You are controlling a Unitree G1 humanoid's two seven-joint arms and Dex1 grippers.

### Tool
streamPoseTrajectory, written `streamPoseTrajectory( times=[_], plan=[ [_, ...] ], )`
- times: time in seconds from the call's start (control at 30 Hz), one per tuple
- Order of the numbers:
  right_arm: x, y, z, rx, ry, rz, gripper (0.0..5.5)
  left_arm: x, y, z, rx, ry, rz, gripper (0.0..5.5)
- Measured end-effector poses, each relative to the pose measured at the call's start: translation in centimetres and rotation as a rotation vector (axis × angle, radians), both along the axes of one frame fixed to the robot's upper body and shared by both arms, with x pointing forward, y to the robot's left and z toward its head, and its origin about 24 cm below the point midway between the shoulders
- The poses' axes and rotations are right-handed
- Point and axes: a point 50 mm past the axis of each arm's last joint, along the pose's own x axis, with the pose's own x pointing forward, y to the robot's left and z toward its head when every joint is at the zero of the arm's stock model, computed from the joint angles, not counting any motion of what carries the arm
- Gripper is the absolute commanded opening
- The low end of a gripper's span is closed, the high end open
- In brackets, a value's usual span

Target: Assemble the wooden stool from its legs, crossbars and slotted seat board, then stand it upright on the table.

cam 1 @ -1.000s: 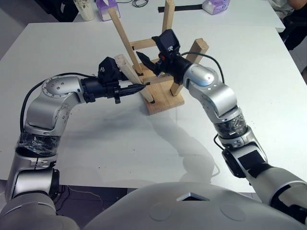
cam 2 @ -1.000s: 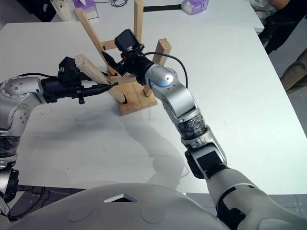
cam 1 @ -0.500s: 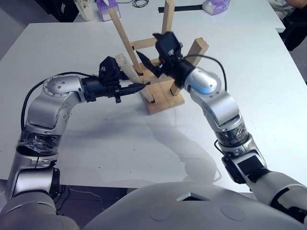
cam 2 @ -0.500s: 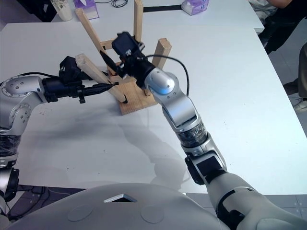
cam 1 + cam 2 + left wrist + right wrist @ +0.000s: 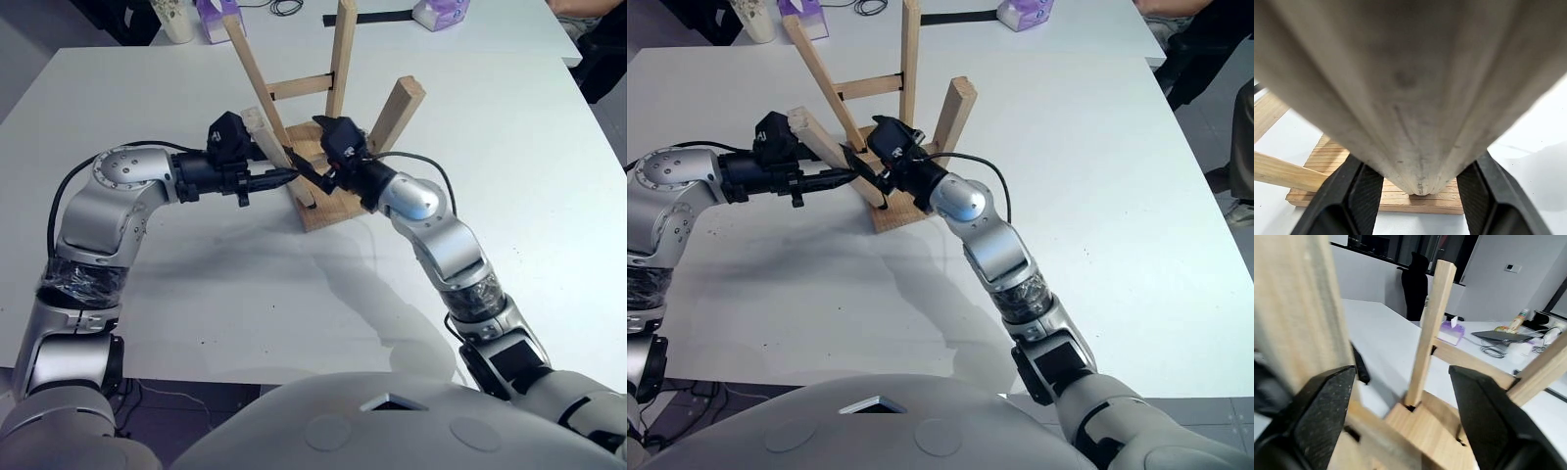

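The stool stands upside down, its slotted seat board (image 5: 340, 208) flat on the white table (image 5: 245, 294). Two tall legs (image 5: 342, 59) joined by a crossbar (image 5: 299, 86) rise at the back, and a shorter leg (image 5: 397, 103) stands on the right. A fourth leg (image 5: 263, 130) leans to the left; my left gripper (image 5: 285, 176) is shut on it partway up, its fingers (image 5: 1359, 196) pressing both sides. My right gripper (image 5: 313, 170) is well above the board beside that leg, open, with its fingers (image 5: 1327, 406) spread wide.
At the table's far edge stand a cup (image 5: 176, 20), two tissue boxes (image 5: 217, 15) and a black strip (image 5: 377, 17). Bare tabletop lies in front of the stool and to both sides.
My right gripper has come down a little but is still well above the seat board, next to the leaning leg. The left gripper keeps its hold on the leg and has barely shifted.
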Motion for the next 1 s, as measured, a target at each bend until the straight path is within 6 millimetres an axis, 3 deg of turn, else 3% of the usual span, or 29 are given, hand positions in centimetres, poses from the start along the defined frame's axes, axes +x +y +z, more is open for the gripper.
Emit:
streamPoseTrajectory(
  times=[0.1, 0.17, 0.27, 0.3, 0.4, 0.47, 0.6, 0.67, 0.73, 0.8, 0.87, 0.9, 1.0],
  plan=[
    [-1.6, -1.1, 4.5, 0.237, -0.040, 0.112, 3.50, 0.1, -0.1, -0.1, 0.011, -0.002, -0.003, 2.05],
    [-1.8, -3.6, 7.6, 0.373, -0.096, 0.105, 3.50, 0.1, -0.2, 0.0, 0.011, -0.009, -0.006, 2.05],
    [-0.3, -9.4, 9.7, 0.454, -0.151, -0.084, 3.50, 0.1, -0.1, 0.1, 0.008, -0.015, -0.004, 2.05],
    [0.6, -12.4, 10.0, 0.455, -0.159, -0.213, 3.50, 0.0, -0.1, 0.0, 0.009, -0.012, -0.004, 2.05],
    [2.7, -20.5, 8.9, 0.373, -0.140, -0.608, 3.50, -0.1, 0.0, 0.0, 0.009, -0.013, 0.002, 2.05],
    [3.7, -24.3, 6.9, 0.217, -0.120, -0.828, 3.50, -0.1, 0.2, 0.0, 0.011, -0.013, 0.006, 2.05],
    [5.1, -27.5, 2.2, -0.138, -0.070, -1.052, 3.50, 0.0, 0.1, 0.0, 0.015, -0.011, 0.004, 2.05],
    [5.8, -27.0, 0.0, -0.258, -0.053, -1.069, 3.50, 0.1, 0.1, 0.0, 0.017, -0.009, 0.002, 2.05],
    [6.6, -24.1, -0.9, -0.289, -0.074, -0.985, 3.50, 0.2, 0.1, 0.0, 0.019, -0.003, -0.001, 2.05],
    [7.0, -17.2, -1.1, -0.243, -0.102, -0.742, 3.50, 0.3, 0.0, 0.1, 0.021, -0.005, -0.009, 2.05],
    [5.8, -10.9, -0.1, -0.144, -0.131, -0.499, 3.50, 0.5, -0.3, 0.4, 0.013, -0.019, -0.022, 2.05],
    [5.4, -9.6, 0.1, -0.124, -0.123, -0.471, 3.50, 0.5, -0.1, 0.3, 0.007, -0.011, -0.022, 2.05],
    [3.9, -9.4, 0.1, -0.140, -0.084, -0.468, 3.50, 0.4, 0.5, 0.4, 0.015, -0.005, -0.026, 2.05]
  ],
)
